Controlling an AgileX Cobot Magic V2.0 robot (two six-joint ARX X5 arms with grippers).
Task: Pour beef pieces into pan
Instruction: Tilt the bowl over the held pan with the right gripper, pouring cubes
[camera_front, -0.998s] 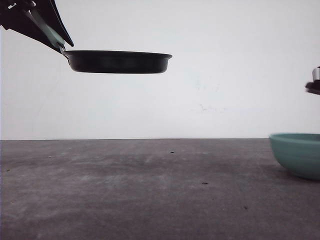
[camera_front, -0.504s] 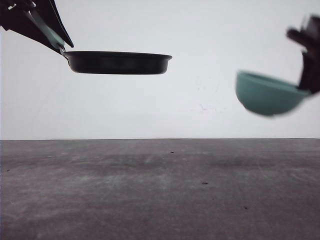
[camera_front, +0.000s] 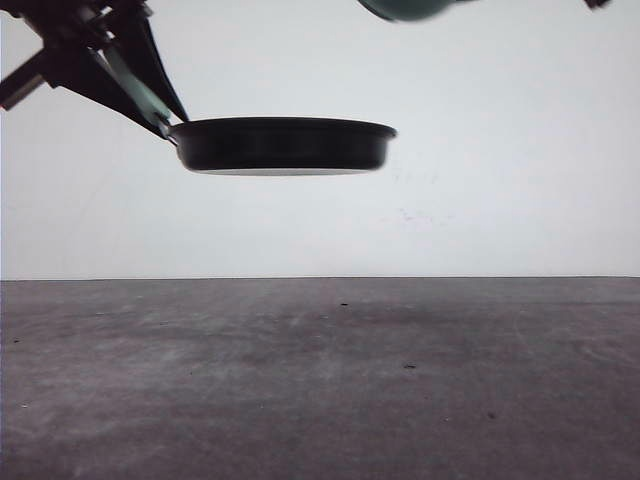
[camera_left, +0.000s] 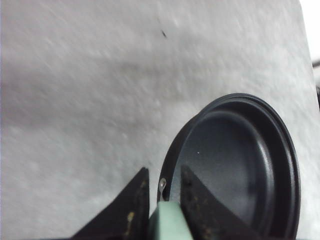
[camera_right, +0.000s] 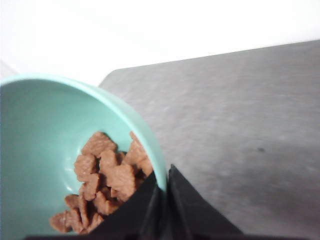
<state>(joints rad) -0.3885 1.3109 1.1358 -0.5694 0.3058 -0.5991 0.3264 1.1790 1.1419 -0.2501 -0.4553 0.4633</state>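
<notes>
The left gripper (camera_left: 161, 200) is closed on the pan (camera_front: 285, 145) by its green handle (camera_left: 167, 222), held flat in the air to catch food. The bowl (camera_right: 60, 150) is pinched at its rim by the right gripper (camera_right: 162, 200), up above the pan, and the beef pieces (camera_right: 105, 182) are kept inside it, ready to be tipped out.

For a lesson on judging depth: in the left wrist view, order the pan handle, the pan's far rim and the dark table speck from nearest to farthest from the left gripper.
1. Handle, clamped between the left gripper's fingers.
2. Far rim, across the pan.
3. Speck, on the table beyond the pan.
</notes>
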